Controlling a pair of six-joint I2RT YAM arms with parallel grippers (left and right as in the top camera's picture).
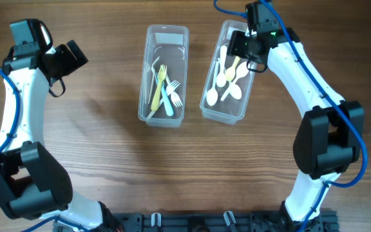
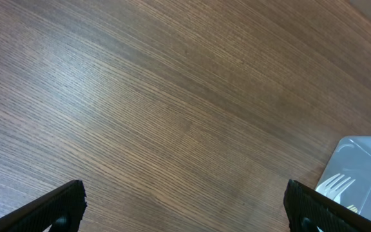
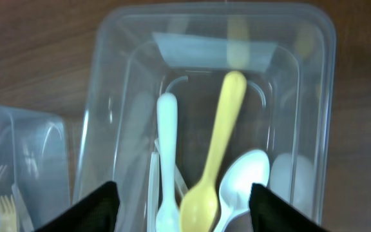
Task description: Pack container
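At far left the left gripper point(image 1: 75, 57) hangs over bare table point(image 1: 95, 135), well apart from both tubs; its wrist view shows the fingers point(image 2: 60, 205) spread wide with only wood grain between them, plus one corner of the fork container point(image 2: 361, 169) and a white fork point(image 2: 335, 185). Only the overhead shows the whole fork container point(image 1: 164, 74), holding a yellow fork point(image 1: 158, 87) and a blue fork point(image 1: 166, 96). Just beside it lies the spoon container point(image 1: 226, 72). The right gripper point(image 1: 243, 46) sits above its far end, fingers point(image 3: 94, 207) set wide, a yellow spoon point(image 3: 219, 145) and white spoons point(image 3: 245, 180) in the tub beneath.
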